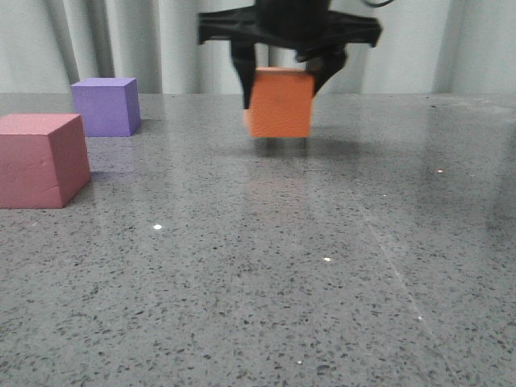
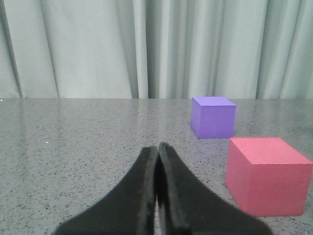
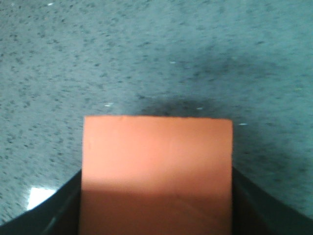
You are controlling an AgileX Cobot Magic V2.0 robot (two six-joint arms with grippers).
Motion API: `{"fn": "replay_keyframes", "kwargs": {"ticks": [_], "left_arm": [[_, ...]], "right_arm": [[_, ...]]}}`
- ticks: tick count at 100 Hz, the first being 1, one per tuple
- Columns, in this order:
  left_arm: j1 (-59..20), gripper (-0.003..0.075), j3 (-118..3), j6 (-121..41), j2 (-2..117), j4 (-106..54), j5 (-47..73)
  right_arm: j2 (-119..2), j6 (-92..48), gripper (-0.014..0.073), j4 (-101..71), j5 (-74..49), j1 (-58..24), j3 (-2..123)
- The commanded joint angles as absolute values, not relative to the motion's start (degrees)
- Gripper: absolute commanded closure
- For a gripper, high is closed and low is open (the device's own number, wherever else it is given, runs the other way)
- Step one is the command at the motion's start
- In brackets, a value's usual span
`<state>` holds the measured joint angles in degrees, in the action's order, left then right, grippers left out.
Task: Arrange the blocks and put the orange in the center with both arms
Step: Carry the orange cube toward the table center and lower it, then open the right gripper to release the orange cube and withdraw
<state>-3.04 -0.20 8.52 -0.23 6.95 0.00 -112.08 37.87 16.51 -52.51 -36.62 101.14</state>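
Grey speckled stone makes up the desk (image 1: 339,266), and we see wide bare room across its near and right parts; its far edge meets a pale curtain (image 2: 98,49). Our right gripper (image 1: 281,87) grasps the orange (image 1: 280,103) cube, one of its fingers (image 1: 243,76) on each side, near the far middle of the desk and seemingly lifted just off it, its shadow beneath. The pink (image 1: 42,160) cube sits at the left edge of the front view, the purple (image 1: 106,106) cube just behind it, apart. Our left gripper (image 2: 157,161) has its fingers clenched together on nothing, near those two.
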Motion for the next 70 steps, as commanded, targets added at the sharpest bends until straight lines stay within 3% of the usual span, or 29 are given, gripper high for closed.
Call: {"fn": "replay_keyframes", "kwargs": {"ticks": [1, 48, 59, 70], "left_arm": [[-3.1, 0.0739, 2.9, 8.4, -2.1, 6.5, -4.1], [-3.1, 0.0739, 2.9, 8.4, -2.1, 6.5, -4.1], [-3.1, 0.0739, 2.9, 8.4, -2.1, 6.5, -4.1], [-3.1, 0.0739, 2.9, 8.4, -2.1, 6.5, -4.1]], "right_arm": [[-110.5, 40.9, 0.0432, 19.7, -51.2, -38.0, 105.4], [-114.3, 45.2, 0.0418, 19.7, -51.2, -40.3, 108.4], [-114.3, 45.2, 0.0342, 19.7, -51.0, -40.8, 108.4], [-114.3, 45.2, 0.0188, 19.7, -50.9, -41.1, 108.4]]}}
